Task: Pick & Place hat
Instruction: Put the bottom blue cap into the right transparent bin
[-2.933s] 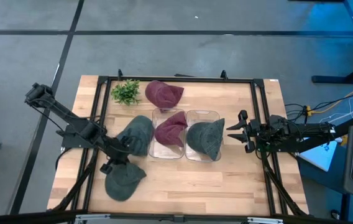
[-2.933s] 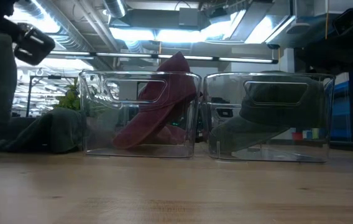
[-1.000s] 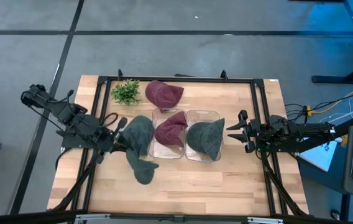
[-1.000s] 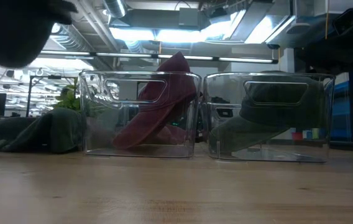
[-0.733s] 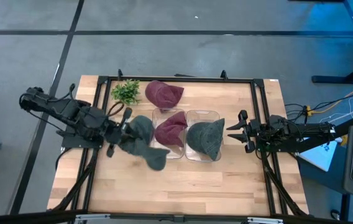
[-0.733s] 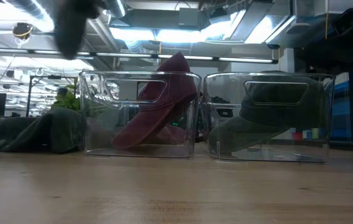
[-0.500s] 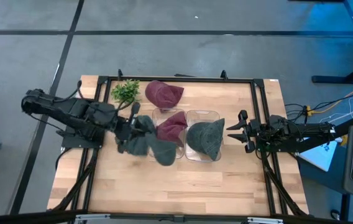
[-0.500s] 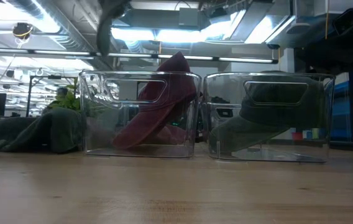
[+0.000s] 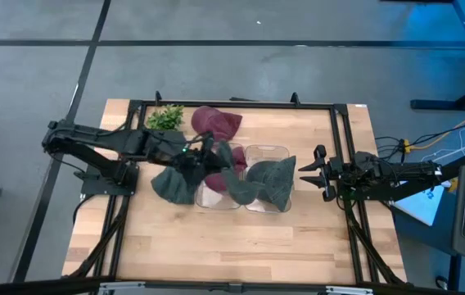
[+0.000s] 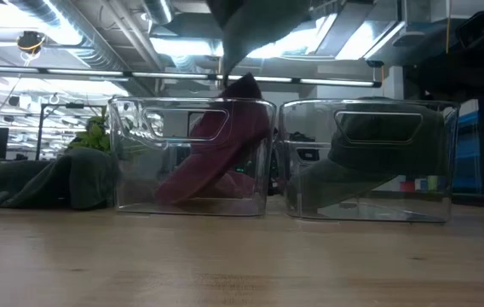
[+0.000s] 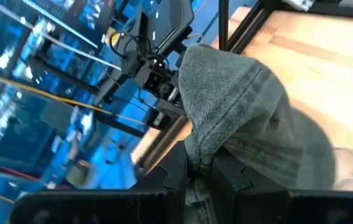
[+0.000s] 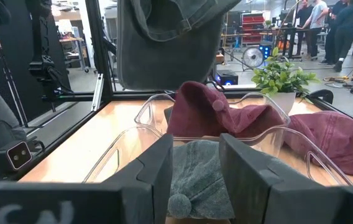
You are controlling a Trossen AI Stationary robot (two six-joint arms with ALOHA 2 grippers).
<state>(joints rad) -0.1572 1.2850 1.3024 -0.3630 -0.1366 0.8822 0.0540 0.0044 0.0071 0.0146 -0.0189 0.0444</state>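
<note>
My left gripper (image 9: 206, 157) is shut on a grey-green hat (image 9: 239, 183) and carries it in the air over the two clear bins. In the low view this hat (image 10: 259, 24) hangs above the left bin (image 10: 140, 153). The left bin holds a maroon hat (image 9: 221, 170), and the right bin (image 9: 267, 151) holds a grey hat (image 9: 275, 182). Another grey hat (image 9: 172, 183) lies on the table left of the bins, and a maroon hat (image 9: 214, 123) lies behind them. My right gripper (image 9: 309, 174) is open, waiting right of the right bin. My left gripper pinches a bunched fold of the hat's cloth (image 11: 196, 149) between its two fingers. The hat is lifted clear of the table and the bins. It trails out from the fingers toward the table's right, its body (image 12: 164, 37) hanging slack above the left bin.
A small green plant (image 9: 165, 120) stands at the far left inside the black frame (image 9: 232, 104) that runs round the table. Bare wood (image 9: 241, 238) lies along the near edge. People stand in the room beyond (image 12: 335, 25).
My left gripper has swung from left of the bins toward the table's right and far edge, still shut on the grey-green hat. The hat, which hung low over the near-left boards, has been carried across and now hangs over the bins.
</note>
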